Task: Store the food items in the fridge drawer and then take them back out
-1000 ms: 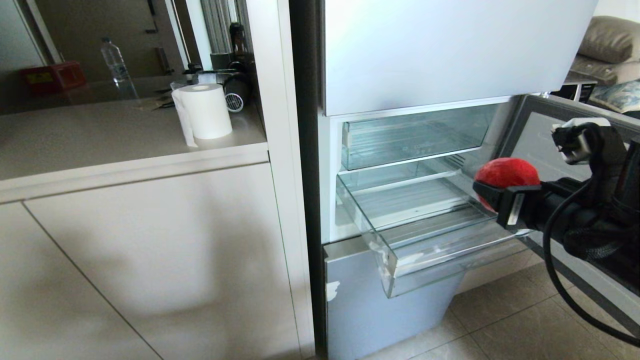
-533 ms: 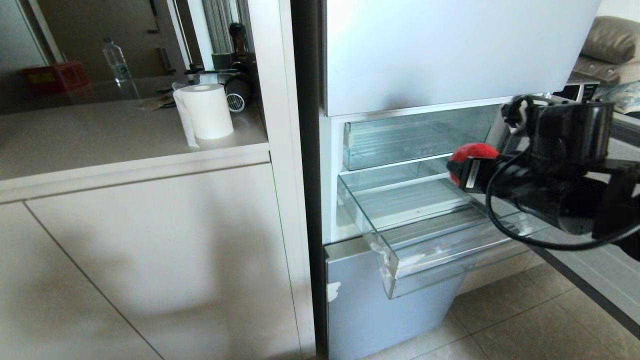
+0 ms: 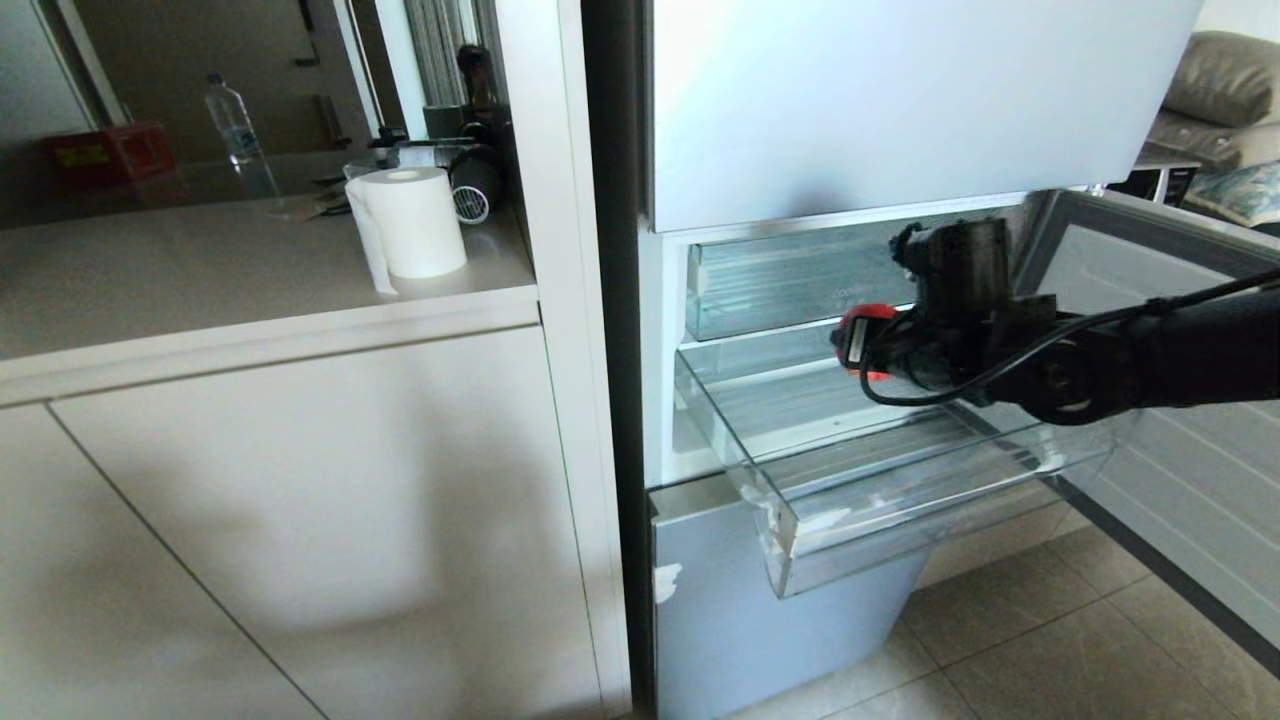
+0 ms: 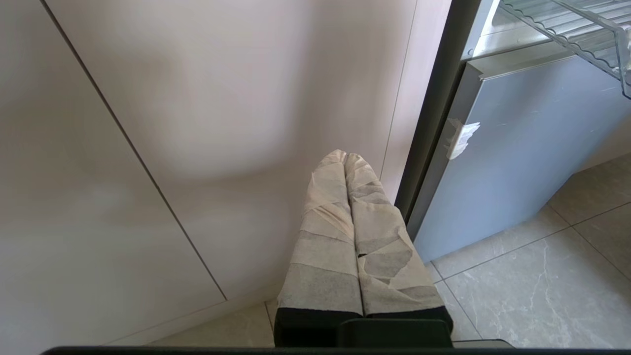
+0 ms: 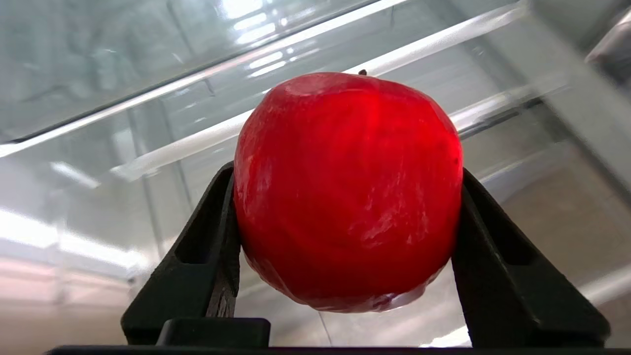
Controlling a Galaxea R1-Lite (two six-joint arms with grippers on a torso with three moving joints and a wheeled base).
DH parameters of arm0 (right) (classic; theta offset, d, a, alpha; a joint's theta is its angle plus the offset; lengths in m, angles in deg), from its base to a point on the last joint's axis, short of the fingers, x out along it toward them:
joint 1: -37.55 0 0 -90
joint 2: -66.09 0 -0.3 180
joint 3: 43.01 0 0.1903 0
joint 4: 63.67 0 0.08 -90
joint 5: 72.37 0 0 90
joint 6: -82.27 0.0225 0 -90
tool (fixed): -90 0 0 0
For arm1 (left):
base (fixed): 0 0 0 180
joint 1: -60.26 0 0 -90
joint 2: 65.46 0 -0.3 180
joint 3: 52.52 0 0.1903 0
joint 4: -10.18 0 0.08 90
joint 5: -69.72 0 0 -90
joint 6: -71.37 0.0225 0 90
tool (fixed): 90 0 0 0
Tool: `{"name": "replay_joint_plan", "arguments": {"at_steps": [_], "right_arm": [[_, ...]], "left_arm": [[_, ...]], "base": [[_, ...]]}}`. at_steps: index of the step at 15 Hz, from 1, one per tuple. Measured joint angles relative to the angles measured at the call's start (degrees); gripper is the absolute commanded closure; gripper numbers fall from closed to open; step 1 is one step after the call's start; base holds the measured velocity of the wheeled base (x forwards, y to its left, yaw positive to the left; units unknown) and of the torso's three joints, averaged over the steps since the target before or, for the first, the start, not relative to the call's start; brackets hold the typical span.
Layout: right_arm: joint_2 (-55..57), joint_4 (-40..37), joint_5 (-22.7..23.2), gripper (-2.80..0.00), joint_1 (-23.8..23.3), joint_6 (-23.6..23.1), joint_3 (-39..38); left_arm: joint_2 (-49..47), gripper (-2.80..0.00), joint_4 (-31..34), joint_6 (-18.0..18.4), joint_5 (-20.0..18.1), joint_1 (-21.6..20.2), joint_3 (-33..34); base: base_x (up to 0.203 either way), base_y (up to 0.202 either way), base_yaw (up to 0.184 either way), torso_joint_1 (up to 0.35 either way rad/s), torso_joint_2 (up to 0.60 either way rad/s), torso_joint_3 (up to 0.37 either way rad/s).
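A smooth, round, apple-like red food item [image 5: 347, 192] sits clamped between the black fingers of my right gripper [image 5: 347, 172]. In the head view only a red sliver of this food item [image 3: 872, 312] shows past the right gripper [image 3: 858, 342], which reaches in from the right. It hangs above the back of the fridge drawer [image 3: 850, 520], the lower clear drawer, which is pulled out with a bare ribbed floor. My left gripper [image 4: 345, 157] is shut, its tape-wrapped fingers pressed together, low in front of the beige cabinet.
The shallower upper clear drawer [image 3: 780, 285] sits just above my right gripper. The fridge door [image 3: 1150, 300] stands open on the right. A grey lower fridge front [image 3: 740, 620] is under the drawer. A paper roll [image 3: 410, 222] and a bottle [image 3: 232, 120] stand on the counter to the left.
My right arm has swung left with the red food item, from beside the drawer's right end to above the drawer's inside. The left arm has not moved.
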Motion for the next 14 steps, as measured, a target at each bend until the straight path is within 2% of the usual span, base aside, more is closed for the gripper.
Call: {"name": "replay_joint_plan", "arguments": {"at_steps": [5, 6, 9, 14], "right_arm": [[9.7, 0.1, 0.1, 0.00, -1.1, 0.5, 7.5], [10.9, 0.1, 0.2, -2.80, -1.5, 0.5, 8.2], [12.6, 0.0, 2.4, -2.80, -2.7, 1.2, 8.8], [12.9, 0.0, 3.2, -2.80, -3.2, 2.9, 8.5]], "left_arm": [[0.0, 0.00, 0.0, 0.0, 0.0, 0.0, 0.0], [0.0, 0.00, 0.0, 0.0, 0.0, 0.0, 0.0], [0.0, 0.00, 0.0, 0.0, 0.0, 0.0, 0.0], [0.0, 0.00, 0.0, 0.0, 0.0, 0.0, 0.0]], "base": [[0.000, 0.000, 0.000, 0.000, 0.00, 0.000], [0.000, 0.000, 0.000, 0.000, 0.00, 0.000], [0.000, 0.000, 0.000, 0.000, 0.00, 0.000], [0.000, 0.000, 0.000, 0.000, 0.00, 0.000]]}}
